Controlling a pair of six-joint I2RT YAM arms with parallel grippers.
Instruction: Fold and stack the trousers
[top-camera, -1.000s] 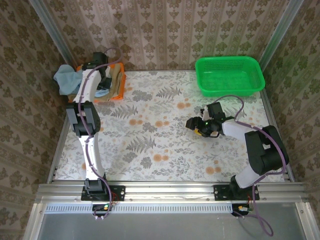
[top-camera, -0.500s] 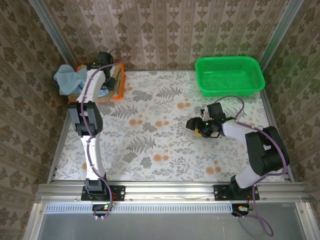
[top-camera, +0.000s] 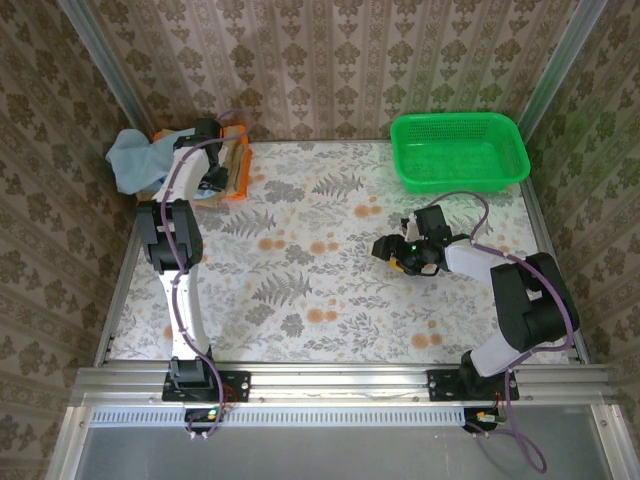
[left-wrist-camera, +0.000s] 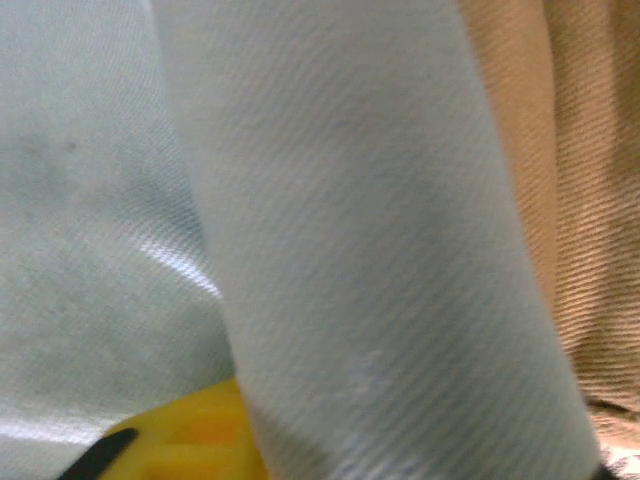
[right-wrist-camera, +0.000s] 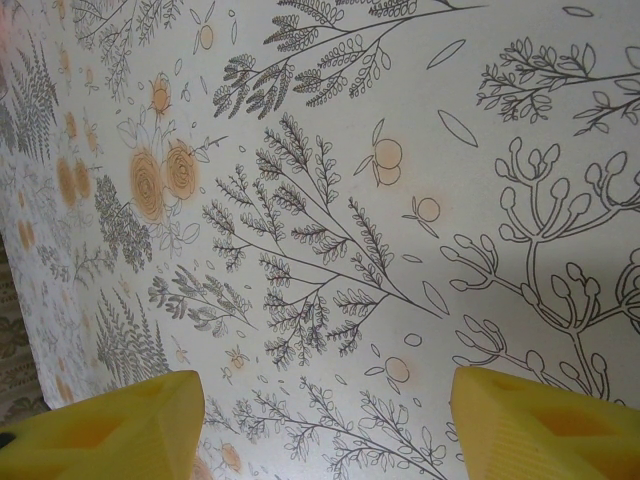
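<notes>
Working the far-left corner of the table (top-camera: 330, 300), flowered cover, with the left arm stretched long to reach it. Green basket (top-camera: 460, 150) at far right, well apart from the action. Next the trousers (top-camera: 128, 160): sky-blue, bunched at that far-left corner, part spilling past the table edge toward the wall, part lying over the tan trousers (top-camera: 238, 160), which sit in an orange basket (top-camera: 233, 196). Not folded; the task looks to be near its start.

Step in hand, by my reading: getting hold of the blue pair to draw it onto the open middle. To do it well:
- pinch blue fabric alone, clear of the tan layer touching it
- take a hem or waistband rather than a mid-bunch fold, so it spreads on the pull
- lift before dragging, so the pile beneath isn't hauled along
- bring it toward centre, where the other arm can reach

Then the left gripper (top-camera: 208, 176): down on the pile. Its wrist camera has a blue fold right against the lens, tan cloth at right, one yellow finger (left-wrist-camera: 185, 440) poking out beneath. Jaws closed on fabric or not, cannot tell; cloth hides the gap.

Last the right gripper (top-camera: 395, 252): hovering low over bare table, right of centre, jaws apart, nothing between them, touching nothing
</notes>
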